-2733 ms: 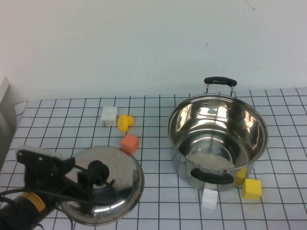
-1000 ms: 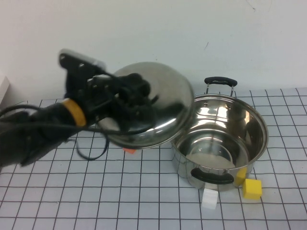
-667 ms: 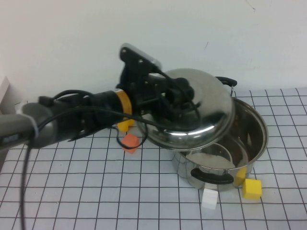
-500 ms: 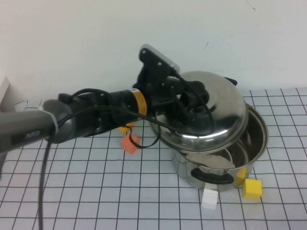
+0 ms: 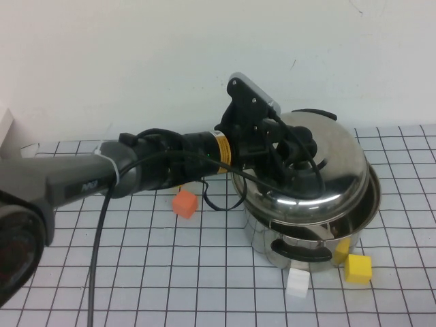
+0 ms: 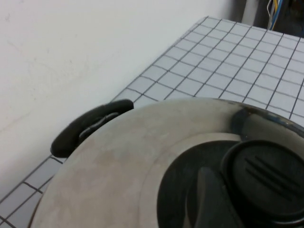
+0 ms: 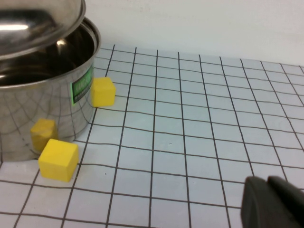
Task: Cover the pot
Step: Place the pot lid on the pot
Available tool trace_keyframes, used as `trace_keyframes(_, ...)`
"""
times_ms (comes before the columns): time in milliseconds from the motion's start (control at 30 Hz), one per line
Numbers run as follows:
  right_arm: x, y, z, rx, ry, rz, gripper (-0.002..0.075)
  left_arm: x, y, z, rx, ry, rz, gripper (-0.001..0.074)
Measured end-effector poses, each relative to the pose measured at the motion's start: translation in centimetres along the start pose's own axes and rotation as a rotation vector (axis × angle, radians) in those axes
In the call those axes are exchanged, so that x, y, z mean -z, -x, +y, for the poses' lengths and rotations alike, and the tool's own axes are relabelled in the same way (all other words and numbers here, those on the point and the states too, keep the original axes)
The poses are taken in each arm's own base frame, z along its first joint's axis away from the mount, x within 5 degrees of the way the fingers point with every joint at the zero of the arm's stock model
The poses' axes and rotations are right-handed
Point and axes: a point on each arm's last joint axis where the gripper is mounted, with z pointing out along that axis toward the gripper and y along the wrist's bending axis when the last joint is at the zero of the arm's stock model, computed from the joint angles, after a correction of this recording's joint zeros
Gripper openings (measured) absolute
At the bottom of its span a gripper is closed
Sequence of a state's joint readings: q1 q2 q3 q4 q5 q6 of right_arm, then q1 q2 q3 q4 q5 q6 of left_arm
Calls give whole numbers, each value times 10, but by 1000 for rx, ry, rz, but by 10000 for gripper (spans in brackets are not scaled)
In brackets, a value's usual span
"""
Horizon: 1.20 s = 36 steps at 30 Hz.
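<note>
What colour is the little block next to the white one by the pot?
Yellow: the small yellow cube, clearest in the high view.

The left gripper (image 5: 300, 151) grips the black knob (image 6: 266, 178) of the steel lid (image 5: 320, 174), which hangs tilted just above the pot (image 5: 310, 228). On the far right side a gap shows between lid and the pot's rim (image 5: 373, 194); on the gripper's near-left side the lid's edge sits almost at the rim. The left arm (image 5: 143, 174) stretches across the table's left half, above the orange block (image 5: 184, 203). Against the pot's near wall stand a white block (image 5: 298, 282) and a yellow block (image 5: 357, 268), crowding any approach there. The right gripper (image 7: 273, 202) sits low over the checked cloth (image 7: 199, 133), with bare squares between it and the pot.
</note>
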<state>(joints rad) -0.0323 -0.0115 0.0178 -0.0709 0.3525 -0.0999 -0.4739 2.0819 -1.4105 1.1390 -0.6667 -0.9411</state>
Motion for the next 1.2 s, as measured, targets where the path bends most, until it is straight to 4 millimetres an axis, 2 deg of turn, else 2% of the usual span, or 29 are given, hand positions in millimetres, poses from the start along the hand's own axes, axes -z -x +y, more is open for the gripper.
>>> trace_keyframes(300,0,0,0,0,0,0,9,-5,-8,-2,-3,-54,-13,333)
trace_keyframes(633,0,0,0,0,0,0,9,-15,-10,-18,-88,-49,25,333)
trace_keyframes(933,0,0,0,0,0,0,9,-18,-14,-15,-102,-16,43,333)
trace_keyframes(1200,0,0,0,0,0,0,9,-24,-20,-14,-28,-27,-6,333)
